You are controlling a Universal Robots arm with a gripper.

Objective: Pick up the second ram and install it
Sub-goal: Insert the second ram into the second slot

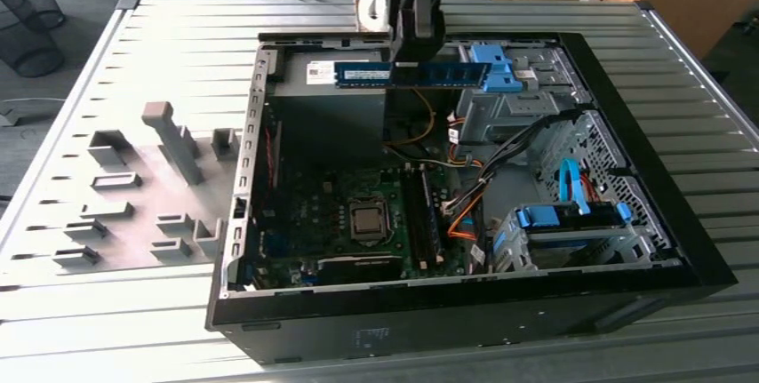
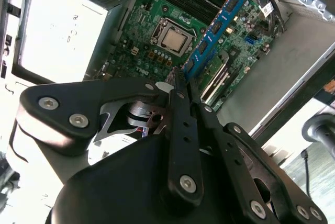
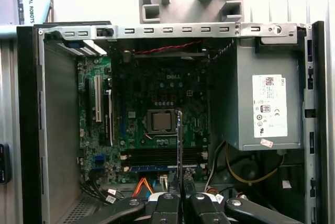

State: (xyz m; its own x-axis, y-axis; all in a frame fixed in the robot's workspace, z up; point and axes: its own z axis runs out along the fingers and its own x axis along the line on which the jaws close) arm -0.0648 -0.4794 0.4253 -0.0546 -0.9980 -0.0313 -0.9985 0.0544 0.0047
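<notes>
My gripper (image 1: 411,61) is shut on the second ram (image 1: 365,74), a long blue stick with dark chips. It hangs level above the far end of the open computer case (image 1: 475,316), well clear of the motherboard (image 1: 315,214). The exterior view shows the fingers (image 2: 184,124) clamped near the middle of the second ram (image 2: 220,22). In the first wrist view the second ram (image 3: 179,145) appears edge-on, reaching past the memory slots (image 3: 157,156) toward the processor socket (image 3: 159,122). A blue stick (image 3: 152,168) lies in a slot beside them.
The grey power supply (image 3: 264,103) fills one corner of the case. Blue drive-bay latches (image 1: 499,67) (image 1: 570,219) and orange cables (image 1: 468,210) sit on the exterior view's right. Grey fixture blocks (image 1: 166,179) stand on the slatted table on the exterior view's left.
</notes>
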